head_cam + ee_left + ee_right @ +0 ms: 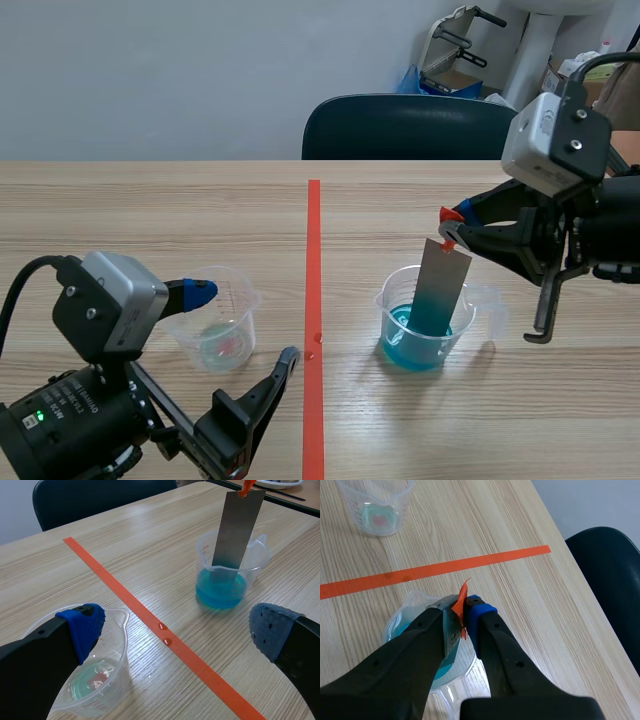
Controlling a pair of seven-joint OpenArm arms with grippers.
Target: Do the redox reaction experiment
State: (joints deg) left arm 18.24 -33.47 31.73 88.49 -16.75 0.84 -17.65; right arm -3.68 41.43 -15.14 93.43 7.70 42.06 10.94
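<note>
Currently the right fingers point(481, 614) are clenched on the orange tab point(462, 599) at the top of the metal strip point(443, 285). The strip hangs nearly upright with its lower end immersed in the blue liquid point(415, 350). Holding it by the tab keeps the pads clear of the solution and leaves both flat faces exposed to it (judged to be the reaction step of the task). The strip is a thin, flat, dull grey rectangle.

It stands in the clear beaker point(392, 300), a plastic cup with a pour spout. This beaker rests on the wood-grain counter point(150, 220), on the right arm's side of the tape line.

The left fingers point(82, 626) are released and hold nothing. One blue dotted pad sits at the rim of the second beaker point(116, 665); contact cannot be confirmed. That beaker contains a shallow layer of pale green liquid with a small red-pink piece lying in it. Two small droplets point(162, 626) lie on the tape line.
</note>
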